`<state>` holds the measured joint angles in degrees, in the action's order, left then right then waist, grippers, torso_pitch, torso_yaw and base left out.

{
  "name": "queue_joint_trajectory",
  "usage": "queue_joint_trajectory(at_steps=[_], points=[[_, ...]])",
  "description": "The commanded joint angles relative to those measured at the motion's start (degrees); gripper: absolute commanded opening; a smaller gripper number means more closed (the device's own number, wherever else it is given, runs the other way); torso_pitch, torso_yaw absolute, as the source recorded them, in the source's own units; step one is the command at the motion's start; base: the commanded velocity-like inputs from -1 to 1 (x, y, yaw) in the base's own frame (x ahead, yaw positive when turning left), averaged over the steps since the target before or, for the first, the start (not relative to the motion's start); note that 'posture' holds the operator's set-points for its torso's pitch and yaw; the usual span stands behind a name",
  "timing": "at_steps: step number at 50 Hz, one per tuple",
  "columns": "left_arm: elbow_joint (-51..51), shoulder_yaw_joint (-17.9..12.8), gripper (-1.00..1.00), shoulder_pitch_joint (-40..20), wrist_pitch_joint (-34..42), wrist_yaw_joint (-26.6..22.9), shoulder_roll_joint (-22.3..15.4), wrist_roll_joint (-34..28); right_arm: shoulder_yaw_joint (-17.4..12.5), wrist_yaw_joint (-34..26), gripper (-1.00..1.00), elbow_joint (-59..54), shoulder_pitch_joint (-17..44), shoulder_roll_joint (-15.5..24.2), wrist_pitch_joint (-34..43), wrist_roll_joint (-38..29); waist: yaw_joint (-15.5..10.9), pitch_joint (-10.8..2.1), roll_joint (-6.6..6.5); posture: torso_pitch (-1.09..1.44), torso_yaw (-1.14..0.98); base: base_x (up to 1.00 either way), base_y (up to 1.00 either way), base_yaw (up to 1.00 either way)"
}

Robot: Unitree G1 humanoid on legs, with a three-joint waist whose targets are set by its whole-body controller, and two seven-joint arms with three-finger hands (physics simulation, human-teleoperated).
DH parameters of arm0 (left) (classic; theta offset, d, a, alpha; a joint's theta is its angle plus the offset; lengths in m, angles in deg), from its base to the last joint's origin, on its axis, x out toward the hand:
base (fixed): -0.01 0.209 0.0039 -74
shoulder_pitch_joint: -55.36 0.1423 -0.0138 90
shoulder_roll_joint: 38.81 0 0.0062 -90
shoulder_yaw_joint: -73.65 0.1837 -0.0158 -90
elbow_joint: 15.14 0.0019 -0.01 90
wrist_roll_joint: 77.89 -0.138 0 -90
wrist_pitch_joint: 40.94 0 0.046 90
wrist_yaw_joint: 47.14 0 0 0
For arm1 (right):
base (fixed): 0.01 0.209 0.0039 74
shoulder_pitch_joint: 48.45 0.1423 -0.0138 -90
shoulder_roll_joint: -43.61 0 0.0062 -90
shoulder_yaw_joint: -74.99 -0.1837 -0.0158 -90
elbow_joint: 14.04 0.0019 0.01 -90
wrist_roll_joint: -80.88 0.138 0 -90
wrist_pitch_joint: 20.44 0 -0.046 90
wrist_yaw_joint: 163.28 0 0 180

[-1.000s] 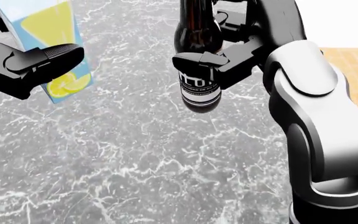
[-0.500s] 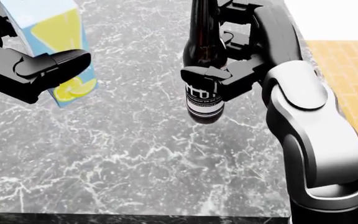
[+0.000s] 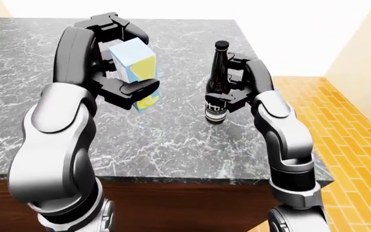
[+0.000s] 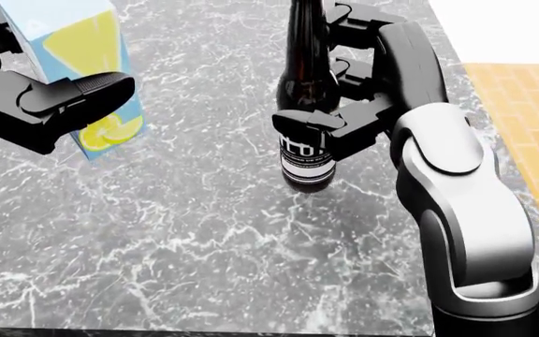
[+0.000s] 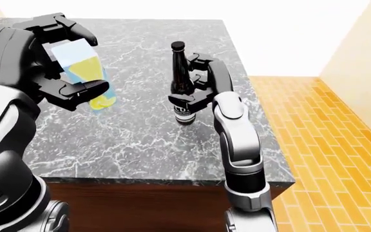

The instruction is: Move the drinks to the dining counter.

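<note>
The dark bottle [image 3: 217, 82] is gripped by the right hand [image 3: 236, 86], upright, its base at the grey counter [image 3: 172, 140]. The juice carton [image 3: 136, 72] is squeezed in the left hand [image 3: 118, 63], tilted, above the counter, left of the bottle.

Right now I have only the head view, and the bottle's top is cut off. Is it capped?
Observer: Yes. The left-eye view shows a black cap on the bottle, which the right hand grips.
Operator: And the carton's top?
Observer: Flat and closed. The left hand curls its upper fingers above the carton.
Operator: What is under the counter?
Observer: The marble counter sits on a dark wood base.
</note>
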<state>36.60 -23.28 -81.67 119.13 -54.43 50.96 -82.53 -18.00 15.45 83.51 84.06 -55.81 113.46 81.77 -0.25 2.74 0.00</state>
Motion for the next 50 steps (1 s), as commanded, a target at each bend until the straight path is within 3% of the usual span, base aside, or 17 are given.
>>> queue_joint_trajectory(at_steps=[1, 7, 16, 17, 22, 26, 30, 36, 50], points=[[-2.17, -0.65, -1.00, -2.12, -1.86, 0.68, -0.44, -0.54, -0.50, 0.25, -1.00, 1.90, 1.58, 0.33, -2.42, -0.09, 0.01, -1.77, -0.17, 0.00, 0.00, 0.00, 0.00, 0.00], [-2.17, -0.51, -1.00, -1.91, -2.09, 0.63, -0.38, -0.73, -0.69, 0.16, -0.56, 2.31, 0.70, 0.46, -2.82, -0.05, 0.00, -1.71, -0.11, 0.00, 0.00, 0.00, 0.00, 0.00], [-2.39, -0.39, -1.00, -1.88, -1.94, 0.54, -0.24, -0.99, -0.65, 0.01, -0.24, 2.96, -0.11, 0.61, -2.93, -0.18, 0.00, -1.65, -0.06, 0.00, 0.00, 0.00, 0.00, 0.00], [-2.18, -0.42, -1.00, -1.66, -2.36, 0.54, -0.18, -1.00, -0.67, 0.00, -0.11, 2.87, -0.18, 0.59, -3.03, -0.19, -0.01, -1.63, -0.06, 0.00, 0.00, 0.00, 0.00, 0.00], [-1.87, -0.43, -1.00, -1.66, -2.68, 0.55, -0.10, -1.07, -0.62, -0.07, -0.01, 2.38, -0.36, 0.51, -3.58, -0.34, -0.04, -1.64, -0.04, 0.00, 0.00, 0.00, 0.00, 0.00], [-1.90, -0.39, -1.00, -1.39, -2.86, 0.55, 0.02, -1.11, -0.62, -0.12, 0.24, 2.02, -0.75, 0.42, -4.14, -0.39, -0.09, -1.66, -0.02, 0.00, 0.00, 0.00, 0.00, 0.00], [-1.77, -0.36, -1.00, -1.39, -3.01, 0.55, 0.08, -1.17, -0.59, -0.25, 0.25, 1.82, -0.94, 0.41, -4.47, -0.42, -0.10, -1.70, -0.01, 0.00, 0.00, 0.00, 0.00, 0.00], [-1.68, -0.27, -1.00, -1.14, -3.33, 0.49, 0.18, -1.36, -0.31, -0.69, 0.42, 2.28, -1.10, 0.26, -4.37, -0.63, -0.10, -1.77, -0.04, 0.00, 0.00, 0.00, 0.00, 0.00], [-1.66, -0.23, -1.00, -1.25, -3.23, 0.39, 0.26, -1.53, -0.48, -1.23, 0.38, 4.51, -0.39, 0.68, -2.17, -1.00, -0.08, -1.83, -0.04, 0.00, 0.00, 0.00, 0.00, 0.00]])
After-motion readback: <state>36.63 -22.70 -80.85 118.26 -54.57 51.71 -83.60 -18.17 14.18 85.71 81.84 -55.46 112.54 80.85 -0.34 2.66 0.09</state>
